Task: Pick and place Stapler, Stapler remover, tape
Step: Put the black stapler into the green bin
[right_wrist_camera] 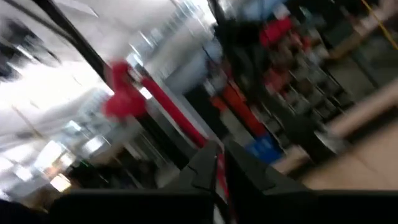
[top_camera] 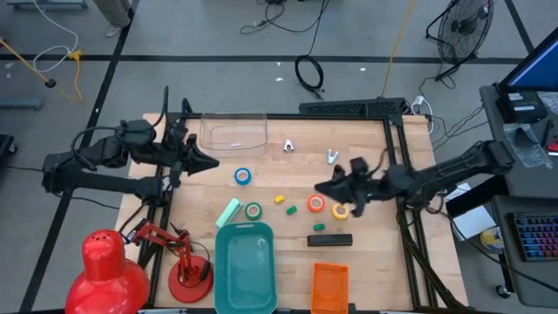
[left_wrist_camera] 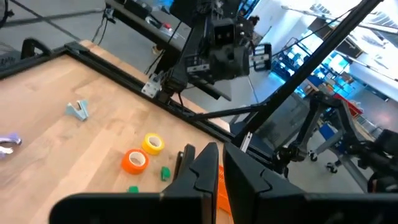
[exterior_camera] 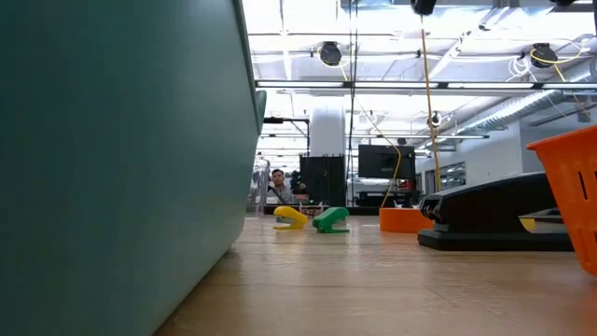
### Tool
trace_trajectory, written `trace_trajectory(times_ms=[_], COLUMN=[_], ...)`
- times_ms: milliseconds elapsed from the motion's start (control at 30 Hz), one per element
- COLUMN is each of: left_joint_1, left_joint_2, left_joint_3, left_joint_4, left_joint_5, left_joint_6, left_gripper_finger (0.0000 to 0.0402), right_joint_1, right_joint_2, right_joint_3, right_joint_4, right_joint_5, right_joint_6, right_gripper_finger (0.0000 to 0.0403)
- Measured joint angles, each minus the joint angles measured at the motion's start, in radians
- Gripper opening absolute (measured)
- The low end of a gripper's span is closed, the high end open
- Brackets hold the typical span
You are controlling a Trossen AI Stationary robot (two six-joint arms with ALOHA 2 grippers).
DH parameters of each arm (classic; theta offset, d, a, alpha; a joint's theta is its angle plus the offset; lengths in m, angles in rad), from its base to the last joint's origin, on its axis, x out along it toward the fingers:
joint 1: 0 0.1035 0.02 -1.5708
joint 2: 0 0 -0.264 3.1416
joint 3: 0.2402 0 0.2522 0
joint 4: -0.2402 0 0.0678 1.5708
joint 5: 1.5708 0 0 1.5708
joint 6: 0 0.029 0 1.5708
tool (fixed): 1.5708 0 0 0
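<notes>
Overhead, a wooden table (top_camera: pixel 366 262) holds scattered office items between two dark robot arms. The right gripper (top_camera: pixel 321 187) reaches in from the right side and hangs just beside the orange tape roll (top_camera: pixel 316 205), with the yellow tape roll (top_camera: pixel 340 210) close by under its arm. Its own wrist view is smeared and aimed at the room; the fingers there look close together with only a thin gap, and nothing shows between them, though whether they are fully clenched cannot be told. The left gripper (top_camera: pixel 207 160) waits at the table's left rear, near a clear tray (top_camera: pixel 234 131), its fingers nearly together and empty.

The black stapler (top_camera: pixel 330 240) lies toward the front, to the right of a teal bin (top_camera: pixel 246 266) and just behind an orange basket (top_camera: pixel 330 288). The blue tape roll (top_camera: pixel 242 176) sits near the middle and the green tape roll (top_camera: pixel 253 210) just behind the teal bin. Two small metal staple removers (top_camera: pixel 288 146) lie toward the rear of the table.

The step in hand appears to be picking up a tape roll with the right arm. To do it well, the fingers should spread wider than the ring, centre squarely over it, and descend straight, so a fingertip does not nudge the neighbouring yellow roll or the small green block (top_camera: pixel 291 209) nearby. A roll this light may skid if touched off-centre.
</notes>
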Motion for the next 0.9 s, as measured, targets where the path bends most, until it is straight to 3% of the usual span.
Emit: trace_trajectory(times_ms=[200, 333, 467, 600, 700, 900], left_joint_1=[-0.016, -0.016, -0.016, -0.016, -0.016, -0.019], left_joint_2=[0.0, 0.0, 0.0, 0.0, 0.0, 0.0], left_joint_3=[0.0, 0.0, 0.0, 0.0, 0.0, 0.0], left_joint_4=[-0.031, -0.038, -0.04, -0.05, -0.053, -0.058], left_joint_5=[0.0, 0.001, 0.001, 0.007, 0.008, 0.008], left_joint_6=[0.0, -0.008, -0.012, -0.014, -0.014, -0.018], left_gripper_finger=[0.0026, 0.0026, 0.0026, 0.0026, 0.0026, 0.0026], right_joint_1=[0.007, 0.022, 0.062, 0.102, 0.128, 0.21], right_joint_2=[0.06, 0.104, 0.177, 0.261, 0.311, 0.424], right_joint_3=[0.109, 0.293, 0.56, 0.762, 0.815, 0.802], right_joint_4=[-0.178, -0.303, -0.734, -1.22, -1.446, -1.661], right_joint_5=[-0.116, -0.18, -0.177, -0.107, -0.101, -0.157], right_joint_6=[0.004, -0.06, -0.178, -0.223, -0.182, -0.125], right_gripper_finger=[0.0127, 0.0168, 0.0179, 0.018, 0.018, 0.018])
